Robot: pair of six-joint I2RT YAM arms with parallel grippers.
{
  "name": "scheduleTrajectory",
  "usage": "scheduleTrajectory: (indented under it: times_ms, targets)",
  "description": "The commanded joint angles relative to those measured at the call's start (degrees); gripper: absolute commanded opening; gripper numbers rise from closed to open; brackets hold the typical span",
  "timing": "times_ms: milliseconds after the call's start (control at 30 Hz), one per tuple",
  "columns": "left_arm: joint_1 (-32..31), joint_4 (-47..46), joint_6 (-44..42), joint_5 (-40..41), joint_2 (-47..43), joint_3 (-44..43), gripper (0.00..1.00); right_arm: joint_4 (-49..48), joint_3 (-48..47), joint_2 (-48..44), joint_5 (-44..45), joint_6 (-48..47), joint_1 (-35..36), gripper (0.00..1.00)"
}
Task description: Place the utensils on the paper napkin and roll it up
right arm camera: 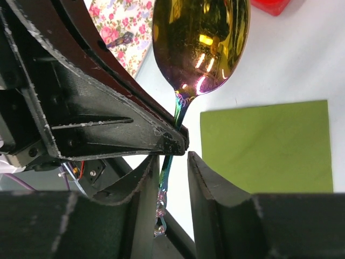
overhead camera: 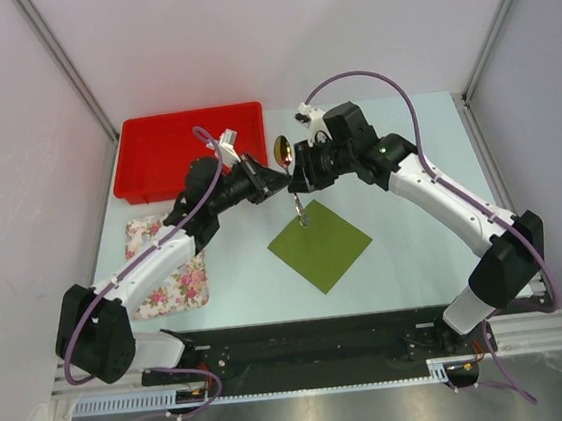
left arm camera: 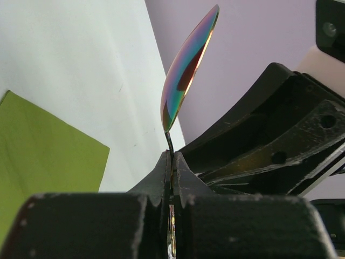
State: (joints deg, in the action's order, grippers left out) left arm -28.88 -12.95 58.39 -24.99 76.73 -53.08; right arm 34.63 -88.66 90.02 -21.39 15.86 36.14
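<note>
From above, the two arms meet at the centre of the frame over the pale table (overhead camera: 417, 257). The left gripper (overhead camera: 276, 183) is closed on the handle of a spoon (overhead camera: 282, 152), whose golden bowl points toward the top of the frame. The spoon's handle end hangs over the upper corner of the paper napkin (overhead camera: 320, 247). It does not touch the paper. The right gripper (overhead camera: 296, 181) sits just right of the spoon. The napkin lies flat as a green diamond below centre. A red tray (overhead camera: 170, 157) is at upper left and a floral cloth (overhead camera: 172, 272) at lower left.

In the left wrist view, the left gripper (left arm camera: 172, 164) pinches the thin handle with no gap. The iridescent bowl (left arm camera: 188, 65) rises edge-on toward the top, and the napkin (left arm camera: 43, 151) is at the left edge.

In the right wrist view, the right gripper (right arm camera: 173, 181) straddles the handle at a narrow setting, and a gap shows beside the right finger (right arm camera: 215, 189). The bowl (right arm camera: 202, 48) fills the top centre. The napkin (right arm camera: 269, 145) lies at right and the cloth (right arm camera: 116, 24) at the top left.
</note>
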Motion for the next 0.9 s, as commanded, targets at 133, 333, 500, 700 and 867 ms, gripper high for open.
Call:
scheduleTrajectory:
  times_ms: [133,333,500,700,867]
  targets:
    - [-0.82,-2.96,-0.38,0.21,0.70,-2.73,0.00,-2.90,1.03,0.33,0.82,0.76,-0.46,0.18]
    - [-0.39,-1.29,-1.34,-0.32,1.23,-2.56,0.36,-2.82,1.12,0.51,0.12,1.46,-1.95,0.00]
    - [6.79,3.81,-8.54,-3.30,-0.88,-2.29,0.92,-4.04,5.59,1.56,-0.85,1.46,-6.78,0.00]
    - [16.21,10.13,-23.83,-4.28,-7.45,-3.52,1.00,-9.91,15.78,0.69,4.67,4.52,-7.67,0.00]
    - [19.91,17.23,-27.88,1.08,-11.69,-4.22,1.00,-12.84,23.71,-1.60,12.58,9.81,-2.85,0.00]
